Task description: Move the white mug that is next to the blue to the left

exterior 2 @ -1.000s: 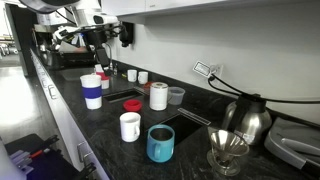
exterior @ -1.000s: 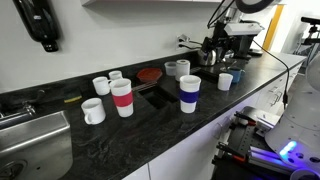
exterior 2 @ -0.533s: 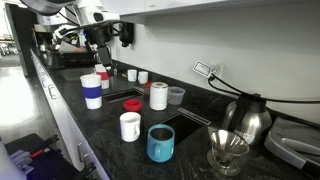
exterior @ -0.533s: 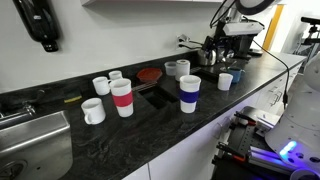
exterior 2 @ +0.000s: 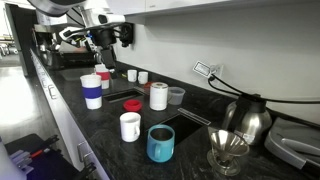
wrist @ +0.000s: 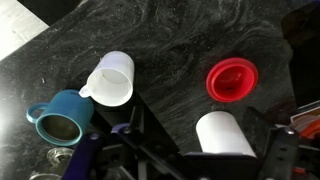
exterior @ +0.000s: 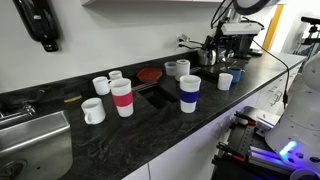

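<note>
The small white mug [wrist: 112, 78] stands right beside the small blue mug [wrist: 60, 115] in the wrist view, handle toward it. Both show in both exterior views: white mug [exterior 2: 130, 126] [exterior: 238, 74], blue mug [exterior 2: 160, 143] [exterior: 225, 81]. My gripper [exterior 2: 100, 38] hangs high over the black counter, with both mugs below it. In the wrist view its dark fingers frame the bottom edge. They look open and hold nothing.
A tall blue-banded cup [exterior 2: 92, 92] and a tall red-banded cup [exterior: 122, 98] stand on the counter. There are also a red lid [wrist: 232, 78], a tall white cup [wrist: 225, 135], three more small white mugs [exterior 2: 137, 76], a kettle [exterior 2: 245, 120], a glass dripper [exterior 2: 228, 150] and a sink [exterior: 30, 130].
In an exterior view the arm and gripper have shifted slightly to the right. The mugs and cups have not moved.
</note>
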